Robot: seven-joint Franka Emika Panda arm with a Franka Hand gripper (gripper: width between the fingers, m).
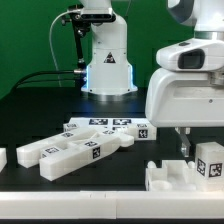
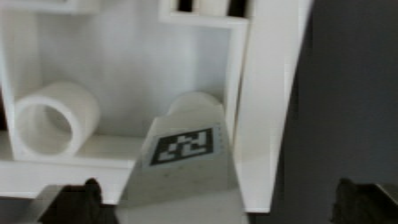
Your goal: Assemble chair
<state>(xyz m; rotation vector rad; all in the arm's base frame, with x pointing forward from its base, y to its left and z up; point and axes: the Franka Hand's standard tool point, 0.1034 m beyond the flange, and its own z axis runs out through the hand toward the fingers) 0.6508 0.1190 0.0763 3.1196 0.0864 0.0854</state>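
White Franka arm (image 1: pixel 190 75), exterior view: its bulky white wrist housing (image 1: pixel 188 95) hangs directly above the fingers and points straight down. The white pedestal base (image 1: pixel 107 60), lit blue at its collar, stands well behind the fingers, toward the exterior view's left. One slim dark finger (image 1: pixel 184 146) descends vertically beneath the housing; its partner cannot be made out there. In the wrist view the two-finger gripper (image 2: pixel 217 205) shows both dark fingertips (image 2: pixel 71 203) far apart, with the jaws spread wide.
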